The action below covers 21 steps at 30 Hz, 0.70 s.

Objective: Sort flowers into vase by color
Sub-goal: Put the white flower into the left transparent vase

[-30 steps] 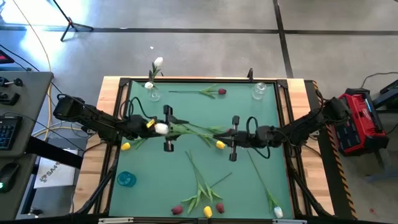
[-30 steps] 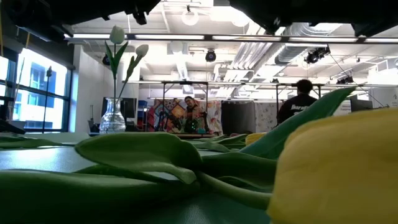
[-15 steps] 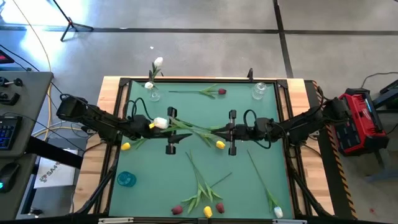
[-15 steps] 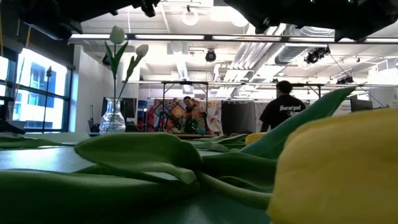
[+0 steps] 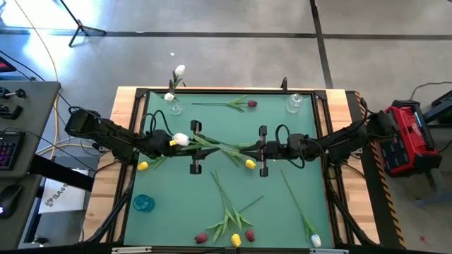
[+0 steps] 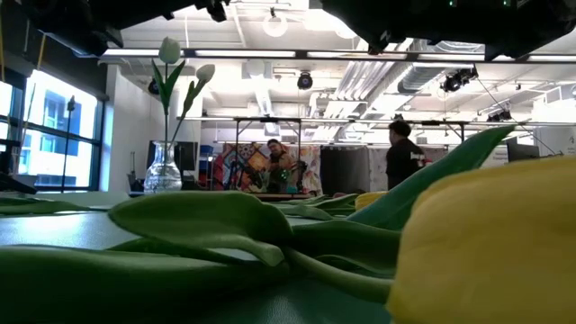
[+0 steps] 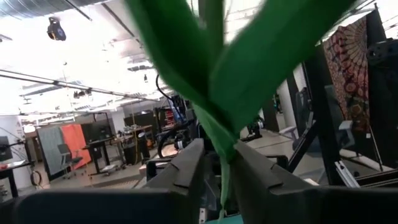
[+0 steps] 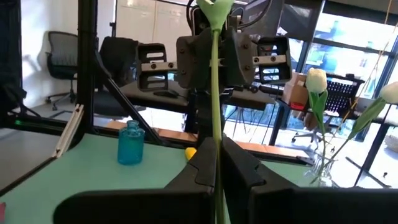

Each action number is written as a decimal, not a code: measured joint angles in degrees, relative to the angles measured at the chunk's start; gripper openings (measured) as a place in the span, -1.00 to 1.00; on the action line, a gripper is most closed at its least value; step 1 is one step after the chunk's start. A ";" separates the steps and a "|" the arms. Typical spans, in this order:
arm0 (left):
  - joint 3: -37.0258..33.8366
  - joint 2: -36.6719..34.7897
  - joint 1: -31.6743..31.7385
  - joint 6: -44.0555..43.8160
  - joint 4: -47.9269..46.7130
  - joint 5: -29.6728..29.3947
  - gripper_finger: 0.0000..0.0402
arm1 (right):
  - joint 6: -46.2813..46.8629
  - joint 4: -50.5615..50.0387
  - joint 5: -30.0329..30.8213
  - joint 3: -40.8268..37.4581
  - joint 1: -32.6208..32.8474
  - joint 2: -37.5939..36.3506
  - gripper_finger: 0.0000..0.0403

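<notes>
Handover mid-table: white-headed artificial tulip (image 5: pixel 181 140) on a thin green stem hangs btwn both arms. Right gripper (image 5: pixel 263 149) clamps the stem end; left gripper (image 5: pixel 195 147) pinches it near the head. Release right only once left's grip is firm, then lift w/o bending the stem.

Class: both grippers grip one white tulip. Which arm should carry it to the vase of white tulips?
Left. The left gripper grips beside the white tulip head, nearer that vase; the right gripper holds the stem's far end.

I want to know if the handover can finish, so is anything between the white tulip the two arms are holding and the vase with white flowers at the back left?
Nothing visible blocks it. The white tulip hangs above the mat; the vase stands clear beyond it.
</notes>
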 joint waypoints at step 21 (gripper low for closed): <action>-0.04 -23.81 0.00 -11.36 -49.12 -20.97 -1.00 | 35.08 -36.51 36.89 0.00 -0.10 -1.56 -0.34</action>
